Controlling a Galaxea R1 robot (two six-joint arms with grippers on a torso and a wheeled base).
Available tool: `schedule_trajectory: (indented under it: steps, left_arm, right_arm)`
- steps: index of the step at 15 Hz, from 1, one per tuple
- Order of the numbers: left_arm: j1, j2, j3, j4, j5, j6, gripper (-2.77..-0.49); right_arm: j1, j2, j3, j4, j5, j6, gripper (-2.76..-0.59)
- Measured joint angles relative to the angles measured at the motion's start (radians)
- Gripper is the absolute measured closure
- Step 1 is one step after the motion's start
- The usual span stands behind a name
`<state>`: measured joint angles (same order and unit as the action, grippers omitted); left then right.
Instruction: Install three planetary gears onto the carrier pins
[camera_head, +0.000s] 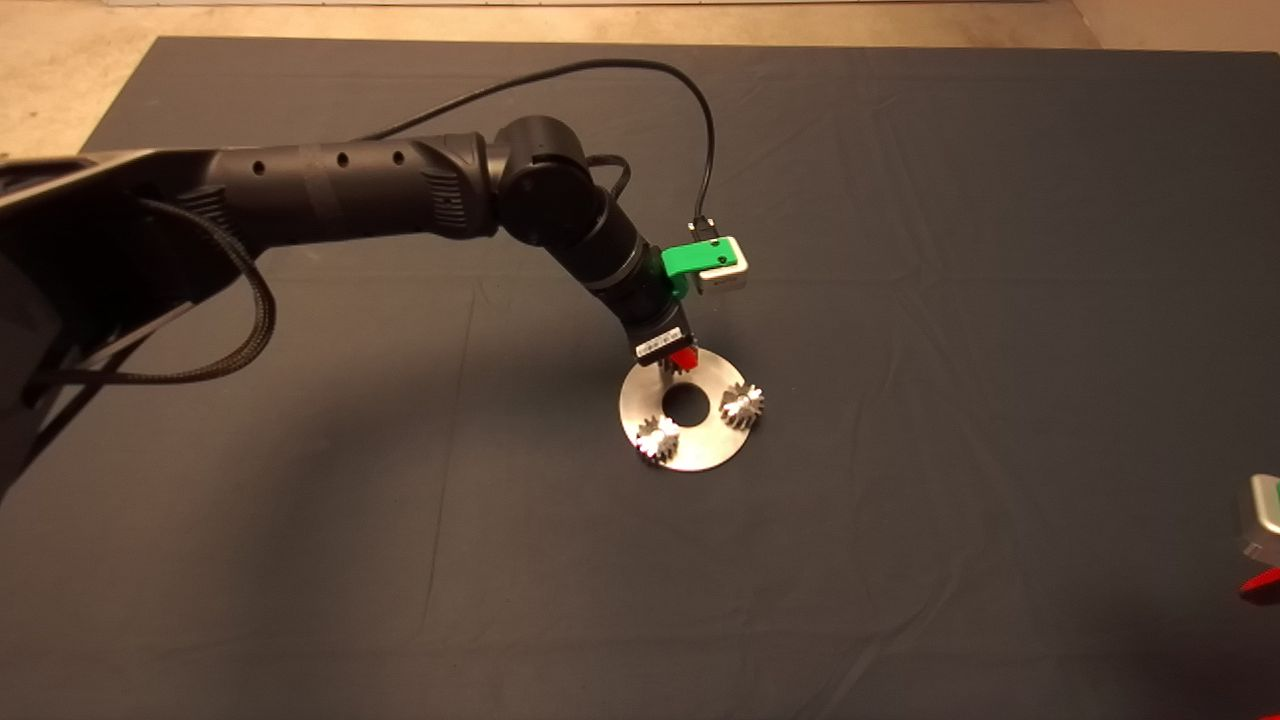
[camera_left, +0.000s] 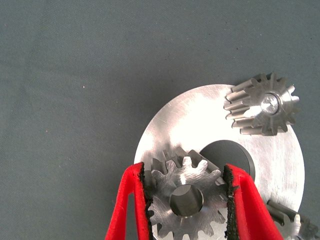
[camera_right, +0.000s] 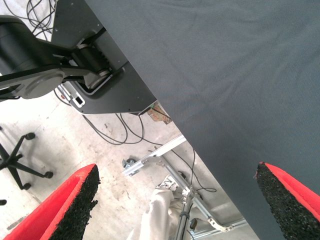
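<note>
The silver carrier disc (camera_head: 702, 452) lies mid-mat. Two planetary gears sit on its pins: one at the front left (camera_head: 657, 437) and one at the right (camera_head: 743, 404). My left gripper (camera_head: 678, 360) is down at the disc's far edge, shut on the third gear (camera_left: 186, 200). Its black pads touch the teeth on both sides. No pin end shows in this gear's centre hole. In the left wrist view the disc (camera_left: 185, 120) also carries a seated gear (camera_left: 262, 104) with its pin tip showing, and part of another gear (camera_left: 292, 222). My right gripper (camera_head: 1262, 560) waits open.
The left arm's cable loops above the disc (camera_head: 700, 120). The dark mat (camera_head: 1000, 300) spreads around the disc. The right wrist view looks past the mat's edge at the floor, with a frame and cables (camera_right: 165, 165).
</note>
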<state>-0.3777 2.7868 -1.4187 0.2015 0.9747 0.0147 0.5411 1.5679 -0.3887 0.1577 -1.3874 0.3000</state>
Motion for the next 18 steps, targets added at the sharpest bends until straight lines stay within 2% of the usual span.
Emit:
schedule_trajectory:
  steps: [7,10,18]
  left_arm:
    - [-0.003,0.001,-0.009,-0.003,-0.005,0.003,-0.55]
    - [-0.005,0.008,-0.007,0.001,0.012,0.003,-0.55]
    - [-0.007,0.010,0.000,0.004,0.025,0.001,-0.55]
  right_arm:
    - [0.000,0.000,0.000,0.000,0.000,0.000,-2.33]
    - [0.000,0.000,-0.009,0.000,0.000,0.000,-2.33]
    - [0.000,0.002,-0.009,0.000,0.000,0.000,-2.33]
